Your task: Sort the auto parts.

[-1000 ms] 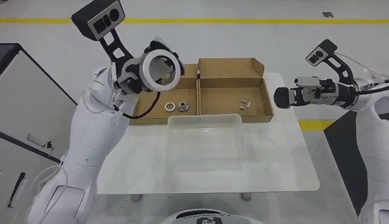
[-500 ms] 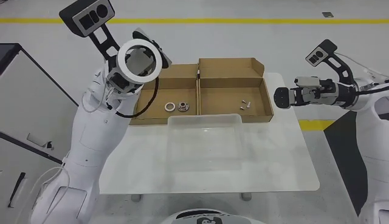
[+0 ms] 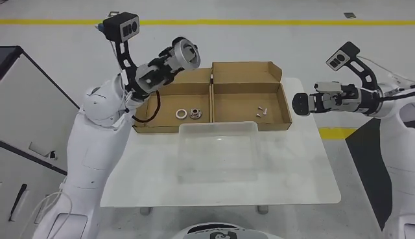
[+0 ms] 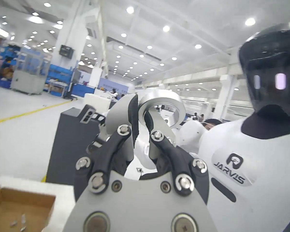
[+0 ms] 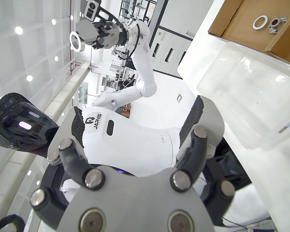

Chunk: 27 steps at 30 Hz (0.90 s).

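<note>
My left gripper (image 3: 176, 60) is shut on the wall of a large silver ring (image 3: 187, 52), held high above the back left corner of the cardboard box (image 3: 246, 72). In the left wrist view the ring (image 4: 163, 108) stands upright, with one finger inside it and one outside, in my left gripper (image 4: 140, 112). The box's left compartment holds a small metal ring (image 3: 181, 114) and a flanged hub (image 3: 196, 114). Small screws (image 3: 260, 111) lie in the right compartment. My right gripper (image 3: 299, 103) hangs open and empty off the table's right side; the right wrist view shows it (image 5: 137, 114) with the fingers wide apart.
A clear plastic bin (image 3: 217, 151) stands on the white table (image 3: 292, 174) just in front of the box. A light grey cabinet (image 3: 26, 96) is on the floor at the left. The table's front part is bare.
The left arm swung out to the left, then back right toward the box, and its wrist turned, so the ring no longer faces the top camera. The right arm stayed still.
</note>
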### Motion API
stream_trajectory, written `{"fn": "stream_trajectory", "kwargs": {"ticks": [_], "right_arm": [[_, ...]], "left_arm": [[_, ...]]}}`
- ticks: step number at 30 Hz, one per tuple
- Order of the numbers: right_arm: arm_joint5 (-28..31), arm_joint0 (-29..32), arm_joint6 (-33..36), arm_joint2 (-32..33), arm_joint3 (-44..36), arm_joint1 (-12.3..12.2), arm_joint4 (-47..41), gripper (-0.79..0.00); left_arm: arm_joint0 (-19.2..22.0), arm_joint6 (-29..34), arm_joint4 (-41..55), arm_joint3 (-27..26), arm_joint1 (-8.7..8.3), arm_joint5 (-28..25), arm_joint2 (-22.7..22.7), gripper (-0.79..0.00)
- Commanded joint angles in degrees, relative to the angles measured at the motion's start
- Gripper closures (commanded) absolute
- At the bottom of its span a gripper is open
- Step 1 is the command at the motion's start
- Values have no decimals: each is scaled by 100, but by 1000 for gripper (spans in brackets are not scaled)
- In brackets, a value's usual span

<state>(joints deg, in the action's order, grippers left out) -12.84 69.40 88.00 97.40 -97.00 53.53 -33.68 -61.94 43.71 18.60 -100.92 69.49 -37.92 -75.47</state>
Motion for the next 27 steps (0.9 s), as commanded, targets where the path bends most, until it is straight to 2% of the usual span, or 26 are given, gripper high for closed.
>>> {"fn": "stream_trajectory", "kwargs": {"ticks": [1,8,14,20,23,27], "right_arm": [[0,0,0,0,0,0,0,-785],[0,0,0,0,0,0,0,-785],[0,0,0,0,0,0,0,-785],[0,0,0,0,0,0,0,-785],[0,0,0,0,0,0,0,-785],[0,0,0,0,0,0,0,-785]], "left_arm": [[-87,-113,-436,-9,-29,330,-147,0],[-146,218,-2298,28,-171,1984,-469,0],[-44,650,-3510,-28,-253,3114,-403,0],[263,1245,-4625,174,-309,3942,-123,0],[447,1649,-5138,326,-331,4191,80,0],[732,2066,-5754,565,-339,4232,439,0]]}}
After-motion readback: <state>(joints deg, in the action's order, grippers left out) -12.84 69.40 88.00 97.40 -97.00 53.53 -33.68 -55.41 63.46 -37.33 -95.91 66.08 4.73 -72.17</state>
